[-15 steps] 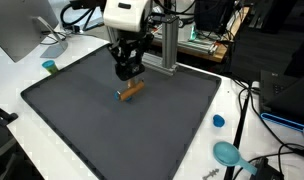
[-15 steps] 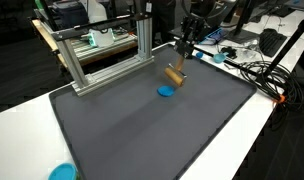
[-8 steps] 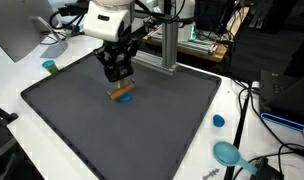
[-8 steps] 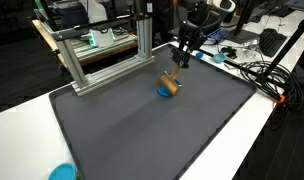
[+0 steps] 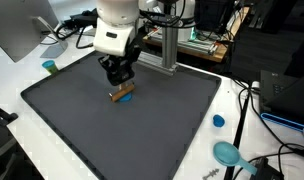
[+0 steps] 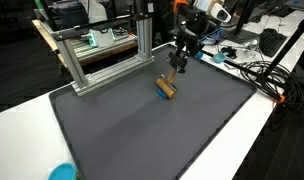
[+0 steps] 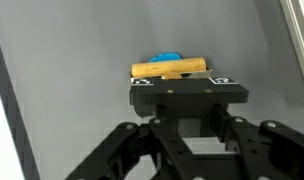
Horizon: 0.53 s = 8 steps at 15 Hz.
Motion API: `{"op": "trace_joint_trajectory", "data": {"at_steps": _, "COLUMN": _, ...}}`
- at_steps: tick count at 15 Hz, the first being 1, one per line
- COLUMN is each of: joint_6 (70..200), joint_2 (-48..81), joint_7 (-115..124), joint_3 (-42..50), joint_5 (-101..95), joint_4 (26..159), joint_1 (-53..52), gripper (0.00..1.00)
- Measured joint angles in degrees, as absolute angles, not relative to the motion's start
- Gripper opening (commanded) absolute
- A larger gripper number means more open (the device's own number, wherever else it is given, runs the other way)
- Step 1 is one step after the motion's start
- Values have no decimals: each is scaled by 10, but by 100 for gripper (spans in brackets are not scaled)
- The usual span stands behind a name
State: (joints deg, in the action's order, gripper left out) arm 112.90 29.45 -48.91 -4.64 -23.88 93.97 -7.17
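My gripper (image 7: 195,112) is about half open, holding a wooden roller by its handle (image 7: 189,93). The roller's head sits below the gripper, at the end of the handle. Part of a small blue object (image 7: 167,57) shows from under or behind the roller. In both exterior views the gripper (image 5: 119,76) (image 6: 178,64) hangs low over the dark grey mat (image 5: 142,135) (image 6: 142,130). The roller (image 5: 122,95) (image 6: 166,87) is right at its tip.
An aluminium frame (image 6: 102,55) (image 5: 168,45) stands at the mat's back edge. On the white table are a blue cap (image 5: 219,121), a teal scoop (image 5: 228,153), a small teal cup (image 5: 50,67) and cables (image 6: 257,75).
The gripper moved sideways across the mat and the roller went with it, ending over the blue object. The roller has about the same tilt as before. The jaws did not change.
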Motion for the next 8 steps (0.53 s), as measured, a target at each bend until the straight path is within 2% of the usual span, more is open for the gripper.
{"op": "trace_joint_trajectory", "data": {"at_steps": 8, "joint_6": 1117, "joint_2": 297, "joint_7": -484, "joint_3": -45, "joint_5": -260, "joint_4": 944, "joint_1": -73, "gripper": 21}}
